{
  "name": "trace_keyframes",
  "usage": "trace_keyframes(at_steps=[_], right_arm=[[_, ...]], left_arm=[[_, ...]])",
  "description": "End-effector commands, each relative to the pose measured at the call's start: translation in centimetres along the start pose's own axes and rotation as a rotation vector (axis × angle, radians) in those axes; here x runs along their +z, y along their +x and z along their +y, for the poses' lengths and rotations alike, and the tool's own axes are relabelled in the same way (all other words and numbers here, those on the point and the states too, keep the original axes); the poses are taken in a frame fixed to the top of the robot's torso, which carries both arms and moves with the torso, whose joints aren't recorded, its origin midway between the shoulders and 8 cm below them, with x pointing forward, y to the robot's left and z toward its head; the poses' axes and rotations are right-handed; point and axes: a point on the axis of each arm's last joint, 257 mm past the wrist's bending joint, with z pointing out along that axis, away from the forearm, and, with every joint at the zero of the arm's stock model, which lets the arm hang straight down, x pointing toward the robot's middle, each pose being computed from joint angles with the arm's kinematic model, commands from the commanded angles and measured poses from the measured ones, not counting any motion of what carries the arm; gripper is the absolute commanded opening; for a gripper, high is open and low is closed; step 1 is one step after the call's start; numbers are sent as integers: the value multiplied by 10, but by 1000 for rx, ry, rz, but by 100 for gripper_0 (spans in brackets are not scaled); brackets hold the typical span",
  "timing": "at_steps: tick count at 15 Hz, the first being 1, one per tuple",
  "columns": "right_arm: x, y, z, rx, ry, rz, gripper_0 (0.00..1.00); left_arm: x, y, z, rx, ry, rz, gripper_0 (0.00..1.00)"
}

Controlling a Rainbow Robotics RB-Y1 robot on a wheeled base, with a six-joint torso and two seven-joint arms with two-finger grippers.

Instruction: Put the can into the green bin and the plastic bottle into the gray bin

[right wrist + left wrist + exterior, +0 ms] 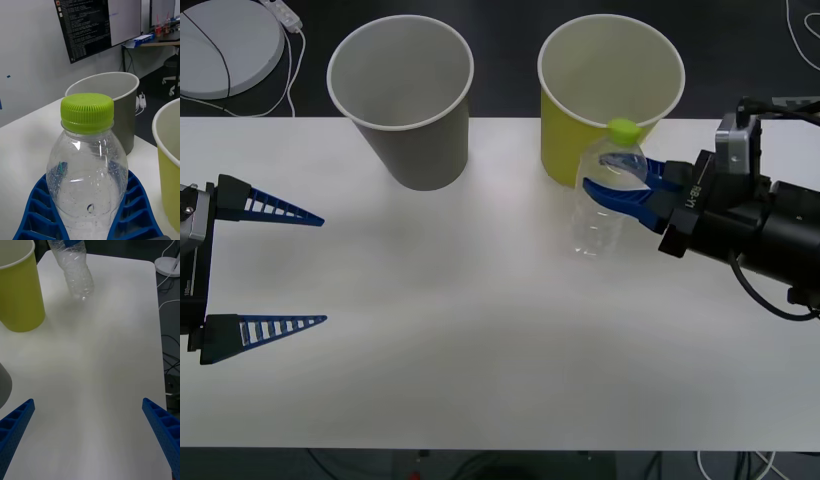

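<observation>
While the right gripper's (617, 184) fingers clamp the plastic bottle (605, 195), seemingly lifted, it could clip the green bin (605, 95); left gripper (323, 269) waits open.

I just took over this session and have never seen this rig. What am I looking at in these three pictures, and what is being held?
This is a two-armed robot at a white table. The wide picture is taken from above the arms, looking down at the table. The two tall pictures come from cameras on the wrists, each looking out past that arm's blue ribbed fingers.

On the table stand two big cup-shaped bins: the gray bin and the green bin, side by side at the far edge.

The right gripper is shut on the bottle, a clear one with a lime cap, just in front of the green bin. In the left wrist view the bottle looks tilted, its base well above the table.

The left gripper waits open at the table's left side, holding nothing.
</observation>
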Motion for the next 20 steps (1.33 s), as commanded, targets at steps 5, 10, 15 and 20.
trace_keyframes(at_steps=[5,10,15,20], right_arm=[[-6,2,-3,62,0,26,0],[-5,-3,-5,160,6,64,0],[-2,-23,3,208,-42,88,0],[-5,-46,6,225,-88,150,0]], left_arm=[[0,0,0,0,0,0,100],[0,0,0,0,0,0,100],[0,0,0,0,0,0,100],[0,0,0,0,0,0,100]])
